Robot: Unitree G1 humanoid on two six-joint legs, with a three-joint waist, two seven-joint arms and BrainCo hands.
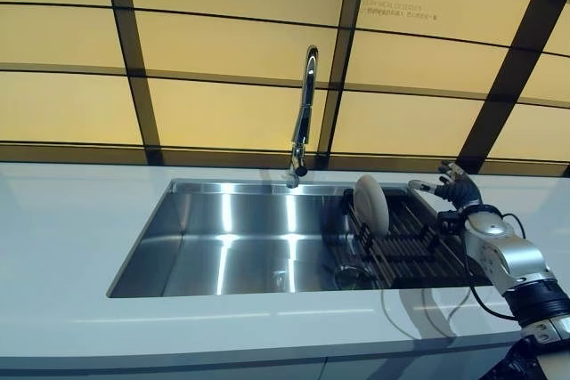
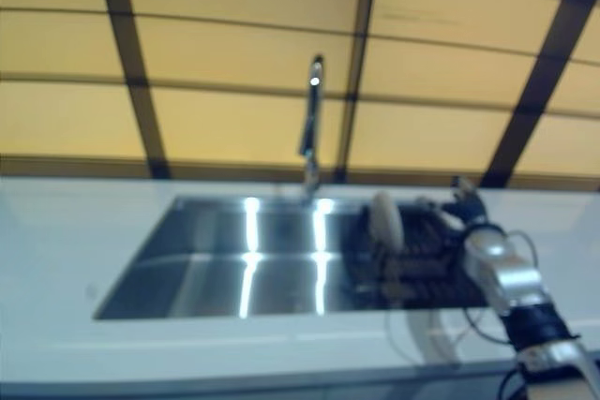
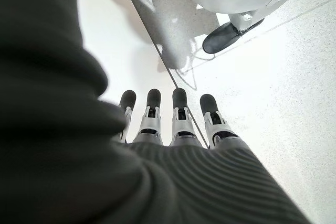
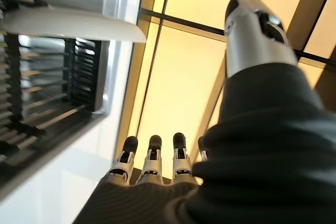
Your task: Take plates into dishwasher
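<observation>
Just ahead of our right hand (image 1: 456, 188), toward the faucet (image 1: 305, 113), a single pale plate (image 1: 370, 205) stands on edge in the dark slatted rack (image 1: 411, 242), which sits in the end of the steel sink (image 1: 223, 238) nearest that hand. Our right hand hovers over the far corner of the rack, near the white countertop (image 1: 71, 229), with its fingers (image 4: 152, 156) held straight and apart from the thumb (image 4: 252, 30); it has hold of nothing and is not touching the plate. In the right wrist view the plate's rim (image 4: 73, 24) shows off to the side of the fingers, with the rack's bars beneath it. Beyond the hand runs a wall of amber panels (image 1: 223, 51) framed in dark strips.

Our left hand (image 3: 173, 124) appears only in its own wrist view, fingers straight and relaxed, empty, hanging over a speckled floor (image 3: 273, 77).
</observation>
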